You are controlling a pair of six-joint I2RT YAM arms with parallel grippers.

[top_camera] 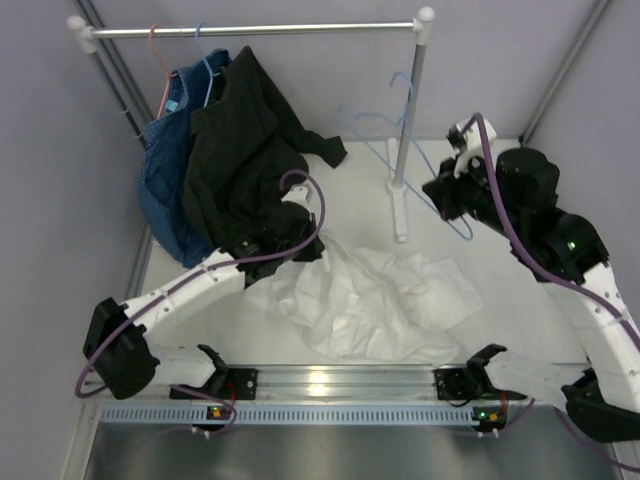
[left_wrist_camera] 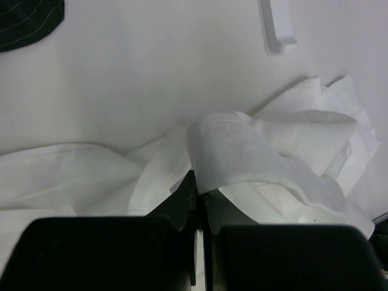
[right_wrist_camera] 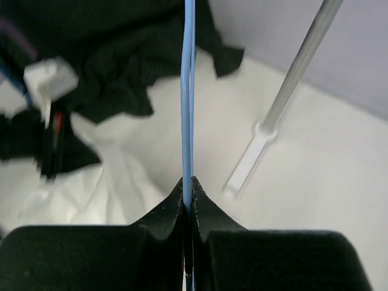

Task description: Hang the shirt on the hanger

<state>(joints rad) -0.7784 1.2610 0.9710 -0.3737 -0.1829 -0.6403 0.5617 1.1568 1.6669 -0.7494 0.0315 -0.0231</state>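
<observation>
The white shirt lies crumpled on the table in the middle. My left gripper is at its far left edge, shut on a raised fold of the shirt, with the jaws pinched together on the fabric. My right gripper is to the right of the rack pole, above the table. It is shut on the thin light-blue wire hanger, whose wire runs straight up from the closed jaws in the right wrist view. The shirt also shows low at the left there.
A clothes rack crosses the back, with its pole and white foot between the grippers. A black garment and a blue denim garment hang at the left, near a pink hanger hook. A metal rail runs along the near edge.
</observation>
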